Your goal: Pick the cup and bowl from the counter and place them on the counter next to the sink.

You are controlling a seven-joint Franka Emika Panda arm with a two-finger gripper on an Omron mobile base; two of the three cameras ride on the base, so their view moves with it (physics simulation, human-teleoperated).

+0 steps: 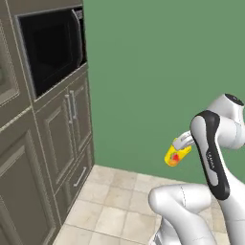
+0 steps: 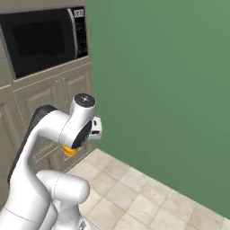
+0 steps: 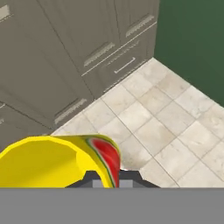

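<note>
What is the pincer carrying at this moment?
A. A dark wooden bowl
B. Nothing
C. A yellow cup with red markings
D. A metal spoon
C: the pincer is shut on the yellow cup, held in the air above the tiled floor, its rim close in the hand view.

The arm (image 1: 210,143) is glossy white, built of thick rounded links with bulbous joints. A long black band (image 1: 214,158) with rounded ends runs down the side of one link, carrying small pale lettering too fine to read. In the right base view a round dark grey cap (image 2: 84,100) tops one joint, and a dark disc (image 2: 82,133) marks the side of the next. A black strip (image 2: 27,134) edges the upper link there. Thin seam lines cross the fat white base link (image 1: 179,201). The hand (image 1: 183,140) is pale grey-white and blocky.
</note>
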